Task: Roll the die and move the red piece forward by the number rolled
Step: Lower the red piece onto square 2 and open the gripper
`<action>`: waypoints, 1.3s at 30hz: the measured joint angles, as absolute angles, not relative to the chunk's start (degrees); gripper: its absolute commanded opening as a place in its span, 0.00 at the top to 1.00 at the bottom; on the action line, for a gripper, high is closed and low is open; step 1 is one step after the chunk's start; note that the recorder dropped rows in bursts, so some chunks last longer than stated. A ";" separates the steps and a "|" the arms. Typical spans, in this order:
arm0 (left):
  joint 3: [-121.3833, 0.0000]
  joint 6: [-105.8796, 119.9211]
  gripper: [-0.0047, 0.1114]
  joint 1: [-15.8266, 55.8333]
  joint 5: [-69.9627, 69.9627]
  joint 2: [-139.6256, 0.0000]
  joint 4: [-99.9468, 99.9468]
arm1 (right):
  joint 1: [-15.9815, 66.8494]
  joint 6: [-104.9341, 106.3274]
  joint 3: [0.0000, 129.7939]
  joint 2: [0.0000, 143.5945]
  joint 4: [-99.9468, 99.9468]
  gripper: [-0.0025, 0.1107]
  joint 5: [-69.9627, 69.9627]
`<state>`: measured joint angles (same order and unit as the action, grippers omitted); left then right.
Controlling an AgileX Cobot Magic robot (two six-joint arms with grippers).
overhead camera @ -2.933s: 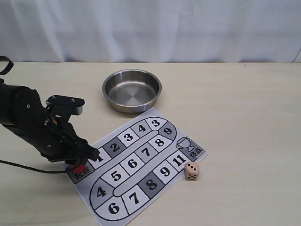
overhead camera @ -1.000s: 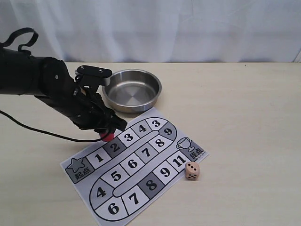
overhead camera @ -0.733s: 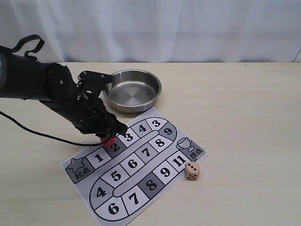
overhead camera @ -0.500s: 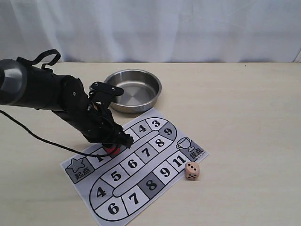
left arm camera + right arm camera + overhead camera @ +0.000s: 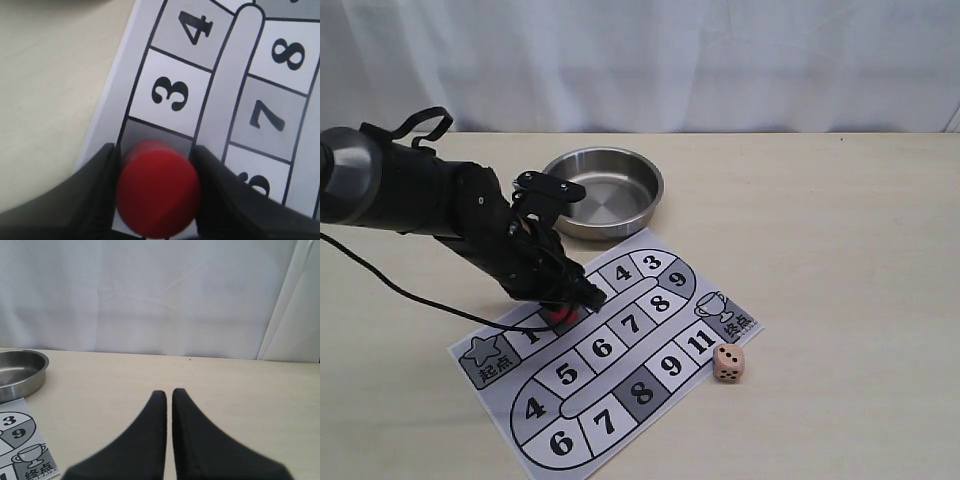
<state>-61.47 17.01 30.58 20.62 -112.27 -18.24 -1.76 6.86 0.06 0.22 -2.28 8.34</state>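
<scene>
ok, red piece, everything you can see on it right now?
The red piece is a small, plain, glossy red cylinder, plastic by the look, upright with its flat round top facing the wrist camera. The left gripper clamps it, one black finger on each side. It is over the grey square beside the 3 on the board; whether its base touches the paper is hidden.

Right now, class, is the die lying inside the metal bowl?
No, the die rests on the table beside the board, apart from the bowl.

Matte black left arm (image 5: 420,200), thin black cable (image 5: 410,293) attached.
</scene>
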 measured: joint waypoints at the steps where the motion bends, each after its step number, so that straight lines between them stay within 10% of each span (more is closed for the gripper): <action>1: -61.47 17.01 0.96 30.58 20.63 -111.88 -18.24 | -1.76 6.86 0.06 0.22 -2.28 0.94 8.34; 39: -70.92 19.73 0.96 31.90 22.30 -118.78 -20.16 | -1.76 6.86 0.06 0.22 -2.28 0.94 8.34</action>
